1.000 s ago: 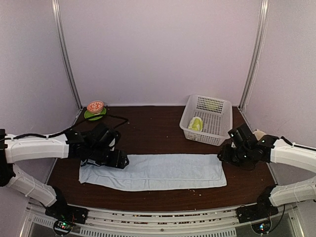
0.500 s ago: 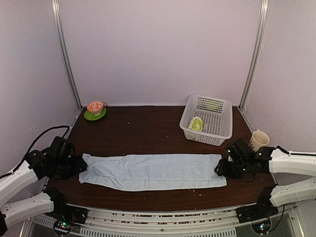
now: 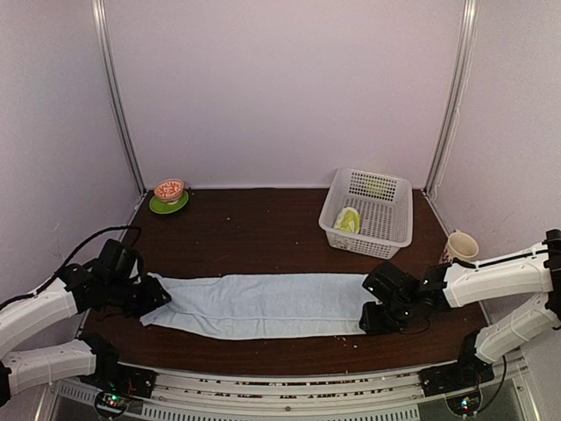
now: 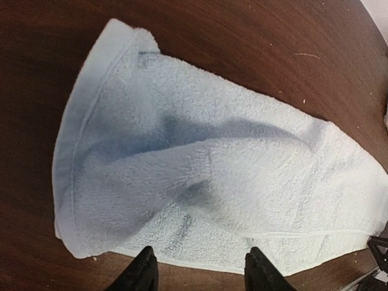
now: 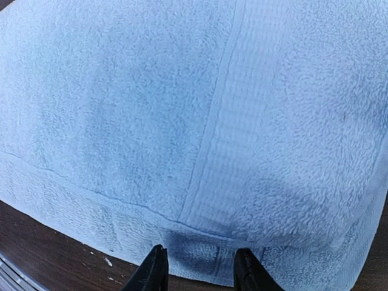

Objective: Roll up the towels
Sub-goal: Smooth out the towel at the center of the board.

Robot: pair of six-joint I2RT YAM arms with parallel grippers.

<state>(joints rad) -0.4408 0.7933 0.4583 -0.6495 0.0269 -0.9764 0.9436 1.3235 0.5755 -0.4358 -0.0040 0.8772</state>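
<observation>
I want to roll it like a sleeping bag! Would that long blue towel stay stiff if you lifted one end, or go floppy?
Probably floppy: the light-blue towel lies limp with soft humps and wrinkles. Its fuzzy surface likely grips rather than slips. Pushed, it would probably bunch up, not slide.

Top view: right gripper [image 3: 379, 316] covers blue towel's [image 3: 263, 304] right end, left gripper [image 3: 149, 296] pt of its left end. Green towel [image 3: 348, 219] in basket [image 3: 386, 241] half hidden by wall. Wrist cams: we see fingertips [image 4: 144, 270] only, rest cut off at bottom edge; can't tell if they touch cloth.
</observation>
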